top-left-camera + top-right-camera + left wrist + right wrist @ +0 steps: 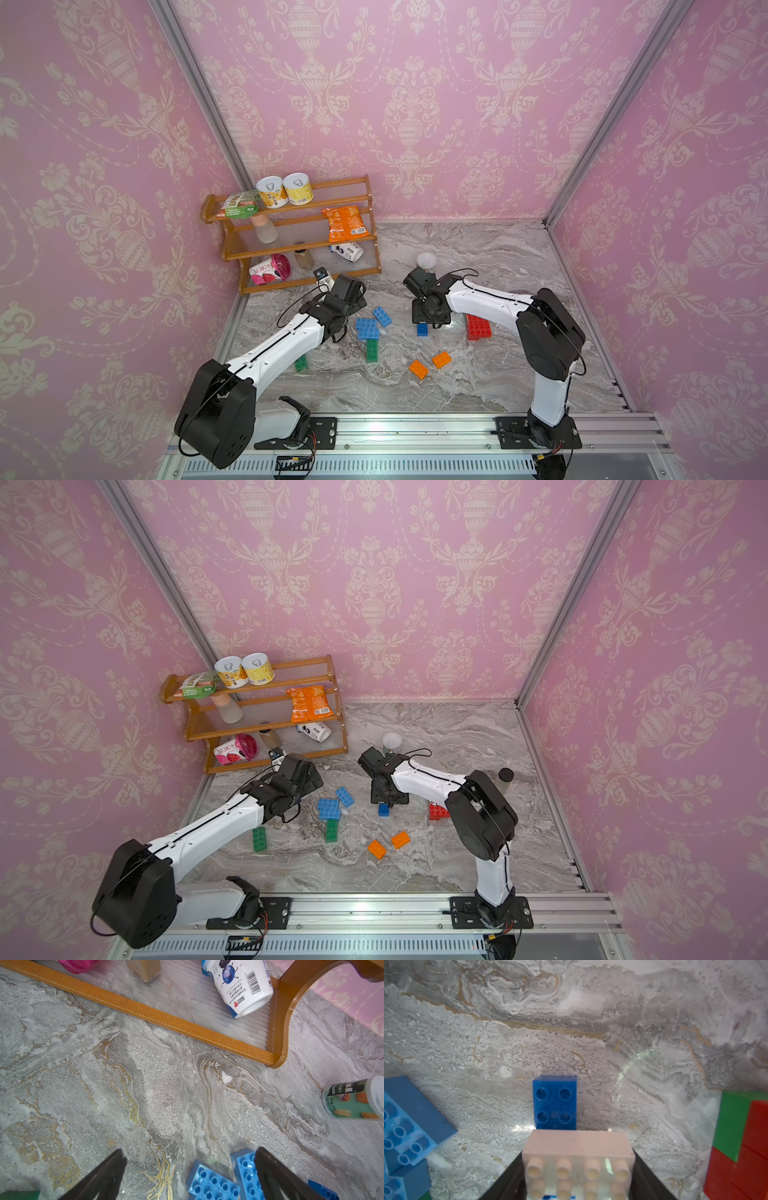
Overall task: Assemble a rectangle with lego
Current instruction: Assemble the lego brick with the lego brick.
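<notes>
While left jaws gape, right jaws clamp white brick (pixel 578 1159) by ends, studs facing wrist camera.

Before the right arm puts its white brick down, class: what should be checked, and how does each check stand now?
1. The right gripper holds the white brick: ok.
2. The left gripper is open and empty: ok.
3. Space just beyond the white brick is free: not ok, a dark blue brick lies there.
4. Rectangle finished: not ok, the orange bricks lie apart from the red stack.
5. Height of the white brick above the table: cannot tell.
</notes>
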You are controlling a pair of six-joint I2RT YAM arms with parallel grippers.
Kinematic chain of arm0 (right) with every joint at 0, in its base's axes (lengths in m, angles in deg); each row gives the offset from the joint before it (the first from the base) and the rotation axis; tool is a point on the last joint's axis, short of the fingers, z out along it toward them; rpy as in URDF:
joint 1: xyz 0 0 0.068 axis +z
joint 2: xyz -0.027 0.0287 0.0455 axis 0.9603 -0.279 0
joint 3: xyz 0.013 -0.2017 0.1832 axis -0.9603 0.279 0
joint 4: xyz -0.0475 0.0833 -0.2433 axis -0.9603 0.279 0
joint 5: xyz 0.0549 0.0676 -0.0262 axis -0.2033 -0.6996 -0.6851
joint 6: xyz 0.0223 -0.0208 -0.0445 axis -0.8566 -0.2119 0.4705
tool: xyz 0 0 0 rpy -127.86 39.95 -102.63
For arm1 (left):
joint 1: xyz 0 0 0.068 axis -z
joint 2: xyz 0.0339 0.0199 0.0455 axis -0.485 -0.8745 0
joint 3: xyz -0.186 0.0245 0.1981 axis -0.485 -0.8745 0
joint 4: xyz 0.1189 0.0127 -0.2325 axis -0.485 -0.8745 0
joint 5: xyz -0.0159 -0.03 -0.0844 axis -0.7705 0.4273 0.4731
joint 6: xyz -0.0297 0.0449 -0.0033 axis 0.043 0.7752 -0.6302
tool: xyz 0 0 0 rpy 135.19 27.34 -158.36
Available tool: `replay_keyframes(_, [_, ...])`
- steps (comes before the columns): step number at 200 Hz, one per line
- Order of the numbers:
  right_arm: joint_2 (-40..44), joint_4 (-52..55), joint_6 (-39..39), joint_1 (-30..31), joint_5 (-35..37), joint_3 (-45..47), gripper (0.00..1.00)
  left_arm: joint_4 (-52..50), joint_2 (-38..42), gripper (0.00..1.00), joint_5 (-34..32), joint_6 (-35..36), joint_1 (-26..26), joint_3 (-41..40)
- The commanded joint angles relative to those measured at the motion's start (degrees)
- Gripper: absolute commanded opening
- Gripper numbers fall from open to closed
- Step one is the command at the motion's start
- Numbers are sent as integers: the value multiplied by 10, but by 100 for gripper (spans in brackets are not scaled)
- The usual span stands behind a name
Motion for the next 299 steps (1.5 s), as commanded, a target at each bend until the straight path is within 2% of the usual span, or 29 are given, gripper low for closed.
replay_keyframes(1, [-26, 14, -16, -2, 7, 2, 44, -4, -8, 99, 7, 12, -4, 15])
replay_keyframes(234, [-12, 5, -23, 16, 59, 34, 39, 0, -22, 99, 12, 11, -4, 20])
replay_keyframes(299, [-2, 9, -20, 7, 35, 34, 39, -1, -19, 99, 10, 12, -5, 20])
